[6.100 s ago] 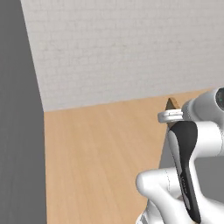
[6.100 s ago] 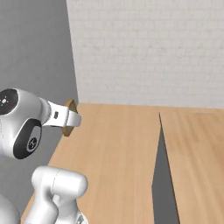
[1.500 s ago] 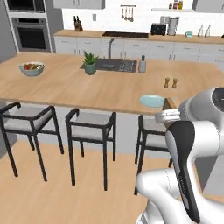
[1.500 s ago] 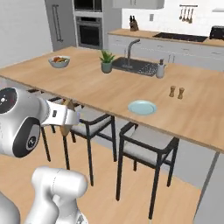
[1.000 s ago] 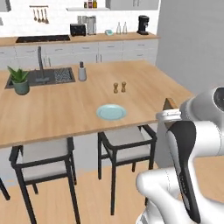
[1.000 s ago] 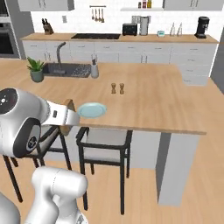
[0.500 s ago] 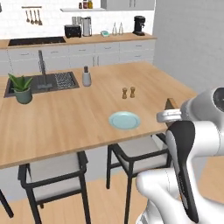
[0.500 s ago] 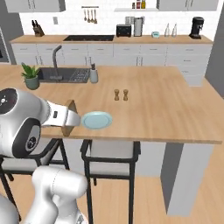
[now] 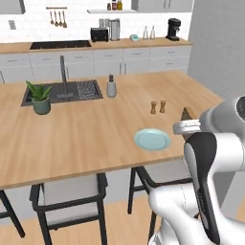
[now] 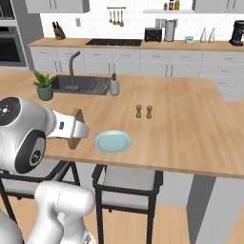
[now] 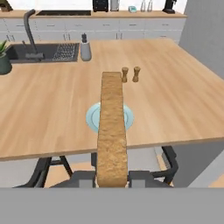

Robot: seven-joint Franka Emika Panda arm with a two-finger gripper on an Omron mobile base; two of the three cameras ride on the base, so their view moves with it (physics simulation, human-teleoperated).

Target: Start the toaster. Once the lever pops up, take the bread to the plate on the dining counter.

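- Left base view: your base has rolled closer; the plate [image 9: 152,139] on the dining counter [image 9: 72,129] now sits just ahead.
- Right base view: the bread [image 10: 75,128] rides upright beside the counter edge.
- Hand view: your gripper [image 11: 112,178] stays clamped on the bread; reach forward and lower next.

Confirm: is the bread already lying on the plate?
No. In the hand view the bread stands edge-on in the end effector, in front of the bare plate on the dining counter.
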